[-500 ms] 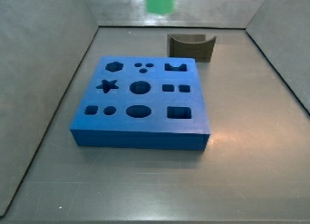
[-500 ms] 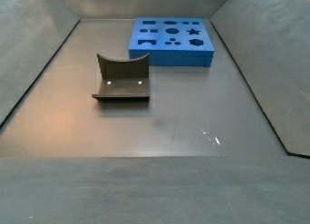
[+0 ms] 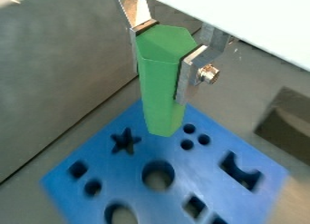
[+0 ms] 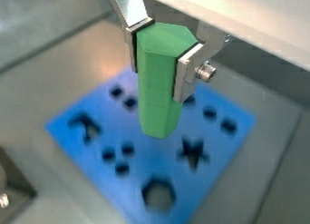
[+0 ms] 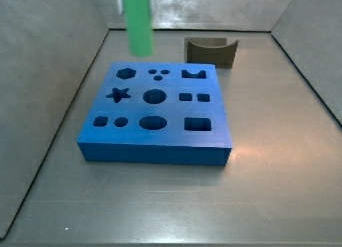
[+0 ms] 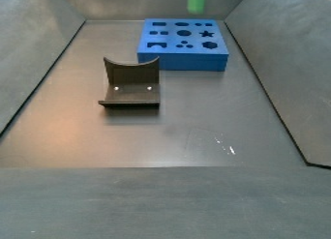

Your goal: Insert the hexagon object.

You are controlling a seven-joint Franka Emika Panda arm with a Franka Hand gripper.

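Both wrist views: the gripper point(image 3: 160, 48) is clamped on the hexagon object point(image 3: 161, 82), which hangs upright above the blue block point(image 3: 169, 178) without touching it.

Side view: the peg sits at the upper left of frame, over the block's far-left corner near the hexagon hole point(image 5: 126, 73). The dark grey curved block point(image 5: 211, 51) is well apart.

So we're mid-carry, I'd say. Next up is lining up the peg's flats with that hole, then going straight down.

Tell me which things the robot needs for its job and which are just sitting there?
Needed:
green hexagon peg, held upright above the block
gripper, shut on it
blue block, hexagon hole

Just sitting:
dark grey curved block, apart on the floor
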